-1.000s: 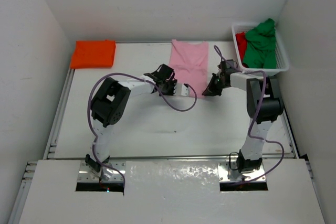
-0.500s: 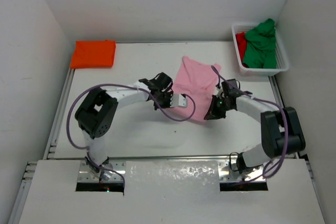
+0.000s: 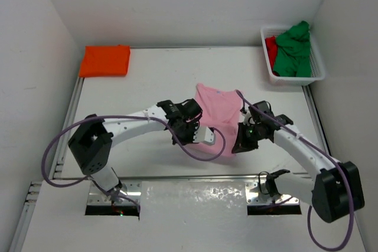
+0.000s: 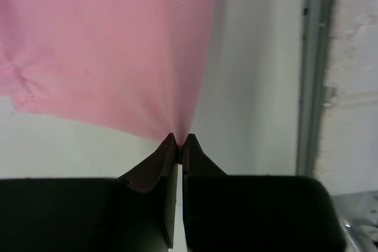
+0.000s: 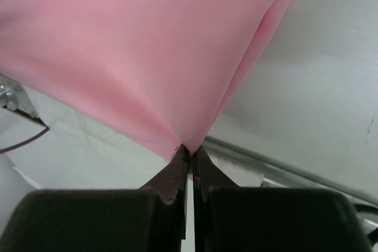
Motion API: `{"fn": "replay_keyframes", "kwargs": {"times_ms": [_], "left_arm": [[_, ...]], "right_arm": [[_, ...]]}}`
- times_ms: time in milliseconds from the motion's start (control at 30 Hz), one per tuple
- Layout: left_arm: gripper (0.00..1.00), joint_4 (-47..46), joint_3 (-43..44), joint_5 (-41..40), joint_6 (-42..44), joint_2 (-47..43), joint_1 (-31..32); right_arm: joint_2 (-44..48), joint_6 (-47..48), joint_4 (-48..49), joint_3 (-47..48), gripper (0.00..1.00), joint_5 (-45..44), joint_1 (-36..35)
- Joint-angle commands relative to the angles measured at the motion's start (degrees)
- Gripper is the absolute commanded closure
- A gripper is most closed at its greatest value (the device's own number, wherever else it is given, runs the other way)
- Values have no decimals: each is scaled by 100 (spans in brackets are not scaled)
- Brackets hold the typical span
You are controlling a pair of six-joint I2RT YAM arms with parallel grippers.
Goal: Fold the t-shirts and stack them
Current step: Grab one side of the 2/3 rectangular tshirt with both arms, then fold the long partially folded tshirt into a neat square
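Note:
The light pink t-shirt [image 3: 217, 110] hangs stretched between both grippers over the middle of the table. My left gripper [image 3: 184, 137] is shut on its left corner; the pinched cloth shows in the left wrist view [image 4: 179, 140]. My right gripper [image 3: 239, 144] is shut on its right corner, also seen in the right wrist view [image 5: 190, 150]. The orange t-shirt [image 3: 105, 61] lies folded at the far left corner. The green t-shirt [image 3: 293, 49] and the red t-shirt [image 3: 271, 47] are bunched in the basket.
The white mesh basket [image 3: 316, 68] stands at the far right corner against the wall. Metal rails [image 3: 68, 123] run along the table's left and near edges. White walls close in on three sides.
Both grippers have pulled the pink t-shirt from the far edge toward the near middle of the table, lifting its near corners. Both arms have drawn back and risen.

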State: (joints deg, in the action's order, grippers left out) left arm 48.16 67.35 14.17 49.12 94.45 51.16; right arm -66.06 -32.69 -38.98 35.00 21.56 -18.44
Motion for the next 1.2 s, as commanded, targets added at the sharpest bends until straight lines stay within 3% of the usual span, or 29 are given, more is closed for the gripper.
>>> {"fn": "replay_keyframes", "kwargs": {"times_ms": [0,233,433,633,833,1167], "left_arm": [[100,887,427,454,-412,-550,96],[100,1345,1251,1025,-755,-630,9],[100,1845,2718,2150,-1106,658,-1211],[100,1785,3810,1896,-1344,1452,-1661],[100,1197,3987,1835,-1695,1874,-2048],[100,598,4181,1659,-2126,2340,-2356]], "right_arm": [[575,-1,-987,401,100,103,-37],[683,-150,-1323,1007,100,357,32],[-474,262,-946,2131,100,630,743],[-1549,377,-559,2924,100,718,1096],[-2305,79,91,3337,100,753,1395],[-3412,69,242,4093,100,665,1510]]}}
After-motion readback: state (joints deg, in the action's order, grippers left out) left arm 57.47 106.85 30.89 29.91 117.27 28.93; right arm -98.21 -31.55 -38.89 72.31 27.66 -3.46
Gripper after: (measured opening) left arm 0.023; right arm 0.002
